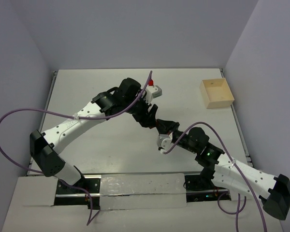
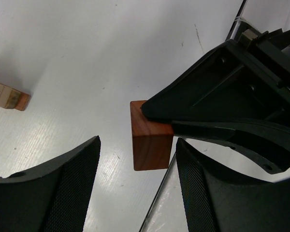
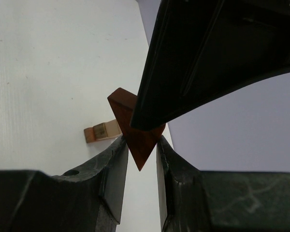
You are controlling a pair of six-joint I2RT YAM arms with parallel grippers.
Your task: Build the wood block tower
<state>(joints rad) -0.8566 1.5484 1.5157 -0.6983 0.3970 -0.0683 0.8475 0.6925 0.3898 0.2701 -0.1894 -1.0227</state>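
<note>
No text, number, brand or sign can be read in any of the views. The only marking is a dark printed figure on the pale face of a small wooden block, at the left edge of the left wrist view. It is cut off by the frame and too small to make out. The same block lies left of centre in the right wrist view, too blurred to read.

R fingers pinch reddish wedge; tan block behind on tbl.
</note>
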